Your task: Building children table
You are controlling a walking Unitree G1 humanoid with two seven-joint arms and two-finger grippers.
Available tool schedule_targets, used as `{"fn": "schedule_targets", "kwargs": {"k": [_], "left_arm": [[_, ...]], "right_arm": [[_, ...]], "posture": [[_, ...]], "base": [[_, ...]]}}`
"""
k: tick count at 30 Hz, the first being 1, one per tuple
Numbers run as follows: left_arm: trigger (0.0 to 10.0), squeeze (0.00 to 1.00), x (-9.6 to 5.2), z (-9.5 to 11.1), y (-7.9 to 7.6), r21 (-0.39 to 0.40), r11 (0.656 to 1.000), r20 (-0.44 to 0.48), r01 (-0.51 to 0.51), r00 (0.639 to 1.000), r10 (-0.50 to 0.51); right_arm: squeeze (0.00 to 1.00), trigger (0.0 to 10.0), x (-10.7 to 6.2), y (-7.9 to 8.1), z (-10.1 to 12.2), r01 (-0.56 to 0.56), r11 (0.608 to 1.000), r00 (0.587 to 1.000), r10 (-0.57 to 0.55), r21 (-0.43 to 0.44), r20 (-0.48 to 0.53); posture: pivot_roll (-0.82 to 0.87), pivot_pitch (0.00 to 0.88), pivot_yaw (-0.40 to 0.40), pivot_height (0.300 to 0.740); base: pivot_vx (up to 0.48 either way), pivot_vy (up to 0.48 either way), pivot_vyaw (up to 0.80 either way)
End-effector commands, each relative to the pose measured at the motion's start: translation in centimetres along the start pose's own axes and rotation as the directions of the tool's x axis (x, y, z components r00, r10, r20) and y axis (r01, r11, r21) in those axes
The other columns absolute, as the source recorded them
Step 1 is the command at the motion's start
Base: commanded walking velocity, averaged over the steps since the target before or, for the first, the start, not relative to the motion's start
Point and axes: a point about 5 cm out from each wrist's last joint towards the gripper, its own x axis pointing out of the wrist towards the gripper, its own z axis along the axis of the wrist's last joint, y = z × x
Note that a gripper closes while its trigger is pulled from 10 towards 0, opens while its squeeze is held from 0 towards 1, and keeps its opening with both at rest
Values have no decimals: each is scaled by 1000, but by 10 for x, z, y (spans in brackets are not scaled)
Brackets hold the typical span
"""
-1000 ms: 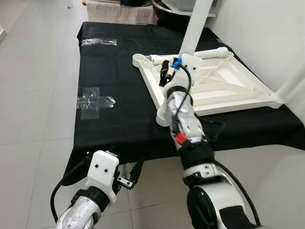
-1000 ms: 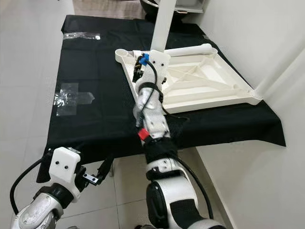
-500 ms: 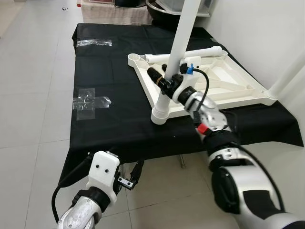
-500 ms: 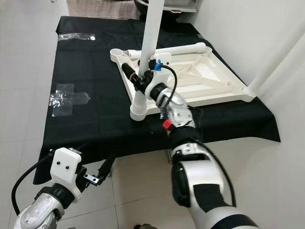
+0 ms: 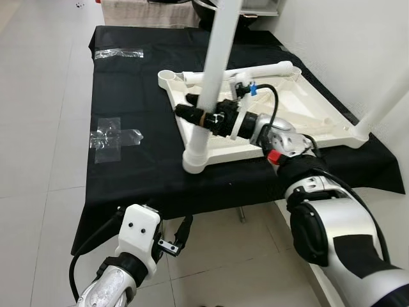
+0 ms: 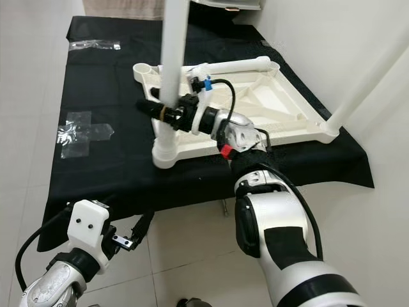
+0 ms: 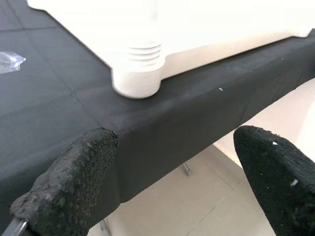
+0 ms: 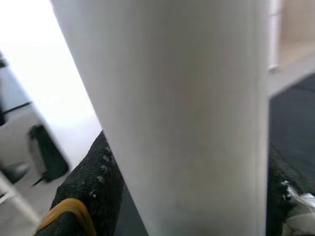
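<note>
The white children's tabletop (image 5: 300, 109) lies upside down on a black-covered table (image 5: 128, 96). At its near-left corner a white leg (image 5: 214, 57) stands upright in a ribbed socket (image 5: 195, 160). My right gripper (image 5: 195, 115) is shut on this leg a little above the socket; the right wrist view has the leg (image 8: 187, 113) between the black fingers (image 8: 93, 187). A second leg (image 5: 383, 105) rises at the right corner. A third leg (image 5: 268, 68) lies along the far edge. My left gripper (image 5: 179, 235) hangs open just off the table's front edge, facing the socket (image 7: 138, 73).
Two patches of clear tape (image 5: 112, 134) (image 5: 118, 54) are stuck to the black cloth. A white wall runs along the right side. Pale tiled floor (image 5: 38, 128) lies to the left and in front of the table.
My right arm swung out to the right and its gripper turned across the upright leg, closing on it. The view shifted a little. The left arm stayed low.
</note>
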Motion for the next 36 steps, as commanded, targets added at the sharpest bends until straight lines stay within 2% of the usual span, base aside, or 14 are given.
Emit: {"fn": "schedule_targets", "kwargs": {"k": [1, 4, 5, 12, 18, 20, 22, 23, 24, 25, 26, 29, 32, 36], "left_arm": [[10000, 0, -2, 1, -4, -3, 1000, 5, 12, 1000, -12], [10000, 0, -2, 1, -4, -3, 1000, 6, 12, 1000, -12], [10000, 0, -2, 2, -4, -3, 1000, 7, 13, 1000, -13], [10000, 0, -2, 2, -5, -3, 1000, 7, 13, 1000, -13], [10000, 0, -1, 1, -5, -3, 1000, 7, 13, 1000, -13], [10000, 0, -1, 1, -5, -3, 1000, 8, 14, 1000, -14], [10000, 0, -1, 1, -4, -3, 1000, 7, 15, 1000, -15], [10000, 0, -1, 1, -4, -3, 1000, 7, 15, 1000, -15], [10000, 0, 0, 1, -4, -3, 1000, 7, 16, 1000, -16], [10000, 0, 0, 1, -4, -3, 1000, 7, 16, 1000, -16], [10000, 0, 0, 1, -4, -2, 1000, 7, 17, 1000, -17], [10000, 0, 0, 0, -3, 1, 1000, 7, 17, 1000, -17], [10000, 0, 0, 0, -4, 3, 1000, 8, 17, 1000, -17], [10000, 0, 0, 0, -4, 2, 1000, 7, 16, 1000, -16]], "right_arm": [[0, 10000, 10, 7, 1, -88, 996, 996, 88, -3, -4], [0, 8196, 13, 9, 3, -105, 994, 994, 105, -11, 6], [0, 0, 16, 9, 4, -77, 996, 997, 77, -34, 12], [0, 0, 21, 4, 9, 46, 997, 998, -42, -68, 52], [0, 0, 11, -18, 12, 485, 867, 874, -476, -116, 101], [0, 0, 6, -23, 10, 588, 802, 809, -577, -105, 112], [0, 0, -9, -32, -3, 819, 570, 574, -813, -62, 101], [0, 0, -9, -32, -3, 819, 570, 574, -813, -62, 101], [0, 0, -20, -35, -12, 914, 403, 406, -910, -47, 84], [0, 0, -20, -35, -12, 914, 403, 406, -910, -47, 84], [0, 0, -27, -33, -21, 970, 244, 244, -967, -4, 69], [0, 0, -26, -25, -33, 993, 91, 88, -995, 79, 37], [0, 0, -2, -11, -37, 986, 25, 20, -999, 166, 36], [0, 627, 11, -6, -38, 981, 59, 52, -998, 187, 41]], "posture": [[166, 141, -164, 740], [166, 141, -164, 740], [166, 141, -164, 740], [160, 146, -162, 740], [150, 145, -161, 740], [146, 145, -162, 740], [138, 143, -155, 740], [138, 143, -155, 740], [137, 143, -155, 740], [137, 143, -155, 740], [140, 139, -156, 740], [139, 139, -154, 740], [151, 134, -156, 740], [151, 132, -157, 740]], "base": [[0, 0, 0], [0, 0, 0], [0, 0, 0], [0, 0, 0], [0, 0, 0], [0, 0, 0], [0, 0, 0], [0, 0, 0], [0, 0, 0], [0, 0, 0], [0, 0, 0], [0, 0, 0], [0, 0, 0], [0, 0, 0]]}}
